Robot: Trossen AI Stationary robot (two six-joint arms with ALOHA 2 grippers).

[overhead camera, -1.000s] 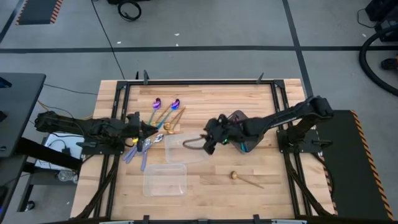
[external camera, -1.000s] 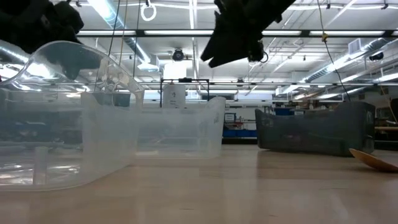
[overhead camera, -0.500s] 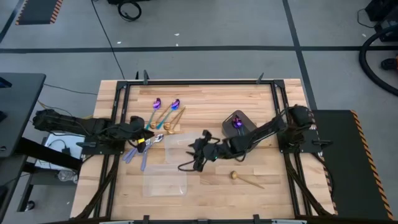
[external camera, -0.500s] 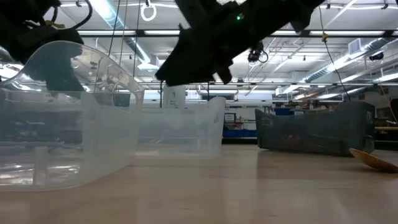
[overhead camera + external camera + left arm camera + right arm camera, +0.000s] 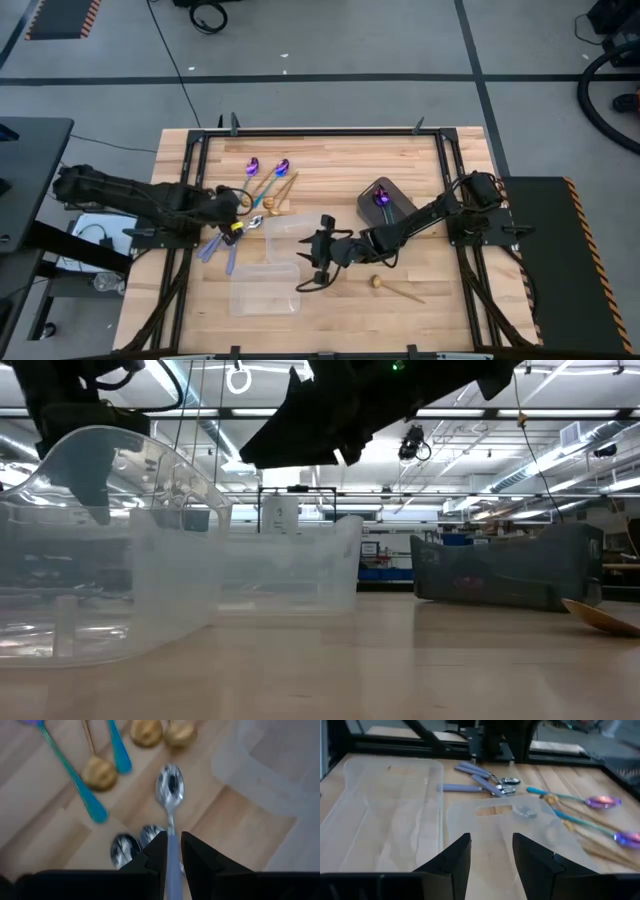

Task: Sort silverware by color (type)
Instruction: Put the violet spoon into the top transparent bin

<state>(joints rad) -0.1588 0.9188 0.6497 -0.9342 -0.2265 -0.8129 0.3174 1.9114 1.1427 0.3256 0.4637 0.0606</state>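
Left gripper (image 5: 172,851) part open above the handle of a plain silver metal spoon (image 5: 170,787), bowl pointing forward, lying on the tabletop beside the nearer clear plastic tray (image 5: 297,236); to be gripped by the handle end, probably so the bowl can be swung over a tray wall and released cleanly. Two more silver spoon bowls (image 5: 125,848) lying on the wood right under the fingers, next in line for the same tray, by the look of it.

Beyond that spoon, away from that tray: gold-bowled spoons (image 5: 146,732) and iridescent purple-blue spoons with teal handles (image 5: 75,782), heaped loosely together and not yet sorted.

Right gripper (image 5: 491,851) with fingers apart and holding nothing, hovering low on the far side of the same tray from the left gripper, looking across it and the second clear plastic tray (image 5: 265,288) beside it. One purple spoon (image 5: 380,197) already resting in the dark grey tray (image 5: 394,208), well off to the right of the clear tray; a single gold spoon (image 5: 395,288) lying alone on the wood nearby, likely the right arm's next pick.
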